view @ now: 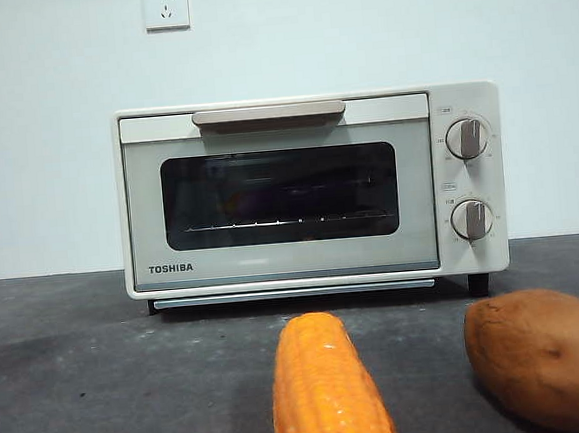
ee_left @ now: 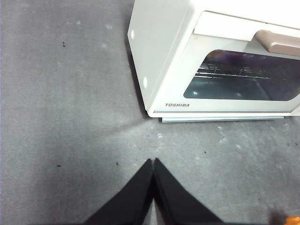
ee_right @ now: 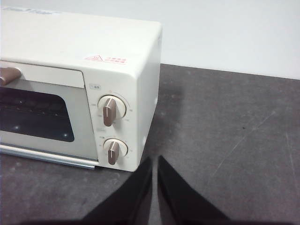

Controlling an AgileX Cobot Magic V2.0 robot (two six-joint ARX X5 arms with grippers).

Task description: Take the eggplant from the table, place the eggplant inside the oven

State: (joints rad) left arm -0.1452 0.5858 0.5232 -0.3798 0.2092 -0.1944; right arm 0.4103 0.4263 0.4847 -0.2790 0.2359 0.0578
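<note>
Eggplant sits dimly inside the closed oven, ahead of the left claw, likely nearer than the right claw; both are pinched together, empty.

Brand name TOSHIBA, dark letters, lower left of the door of the oven. Red triangle warning label on its top; small print there and around the knobs illegible.

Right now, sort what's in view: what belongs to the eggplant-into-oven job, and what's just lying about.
Job: oven, door shut; eggplant, seemingly the purple shape behind its glass; table; left hand and right hand, both idle.
Lying about: corn cob; sweet potato; wall socket.
</note>
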